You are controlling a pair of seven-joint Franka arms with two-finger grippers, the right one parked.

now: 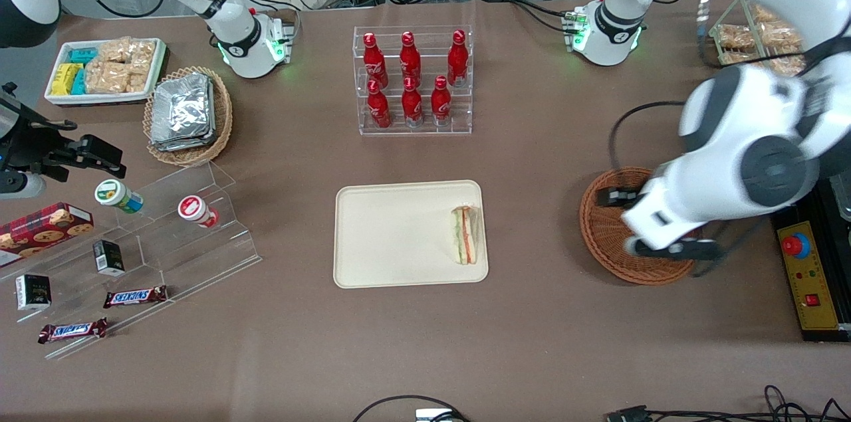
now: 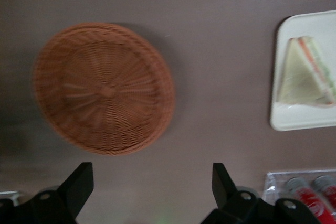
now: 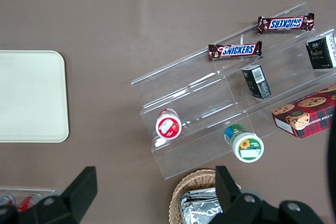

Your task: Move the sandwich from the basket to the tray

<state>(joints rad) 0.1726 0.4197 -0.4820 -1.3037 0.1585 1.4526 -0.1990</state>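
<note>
The sandwich [image 1: 465, 234] [image 2: 307, 74], a white wedge with green and orange-red filling, lies on the cream tray [image 1: 392, 236] [image 2: 294, 121], at the tray's edge toward the working arm. The round reddish-brown basket [image 1: 602, 229] [image 2: 105, 87] sits on the table beside the tray and holds nothing. My left gripper [image 1: 641, 226] [image 2: 151, 174] hangs above the basket, its arm covering part of the basket in the front view. Its dark fingers [image 2: 79, 182] stand wide open with only bare table between them.
A clear rack of red bottles [image 1: 412, 80] [image 2: 310, 192] stands farther from the front camera than the tray. A yellow control box [image 1: 808, 282] lies at the working arm's end. An acrylic snack shelf [image 1: 166, 229] and an oval foil-packet basket [image 1: 188, 113] lie toward the parked arm's end.
</note>
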